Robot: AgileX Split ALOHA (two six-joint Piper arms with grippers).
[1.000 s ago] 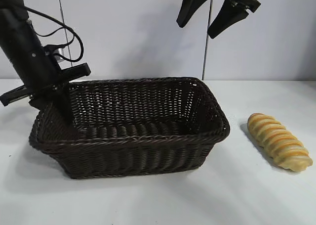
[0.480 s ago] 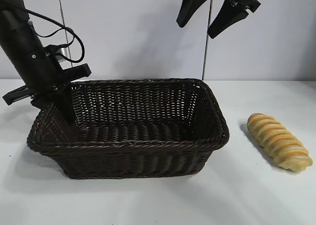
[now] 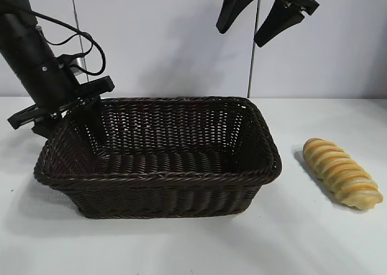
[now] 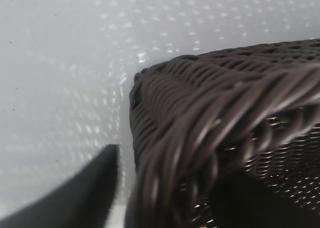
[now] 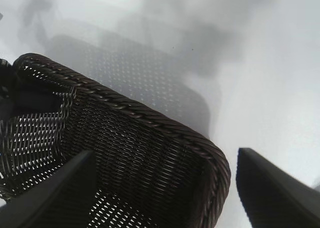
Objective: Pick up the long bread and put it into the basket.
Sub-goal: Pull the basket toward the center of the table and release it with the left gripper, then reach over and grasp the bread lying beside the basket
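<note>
The long bread (image 3: 341, 172), golden-yellow with orange-brown ridges, lies on the white table to the right of the basket (image 3: 157, 177). The basket is dark brown wicker and stands mid-table with nothing visible inside it. My left gripper (image 3: 69, 121) is open and straddles the basket's left rim (image 4: 200, 97), one finger outside, one inside; a thin gap shows between the outer finger (image 4: 95, 188) and the rim. My right gripper (image 3: 240, 37) is open and empty, high above the basket's right end. Its wrist view shows the gripper (image 5: 165, 188) over a basket corner (image 5: 140, 115).
The white table (image 3: 193, 245) runs in front of the basket and around the bread. A light wall stands behind, with a thin vertical pole (image 3: 253, 63). Cables hang by the left arm (image 3: 91, 45).
My left gripper has risen a little along the basket's left rim, and the basket's left end has shifted slightly. The right gripper and the bread have not moved.
</note>
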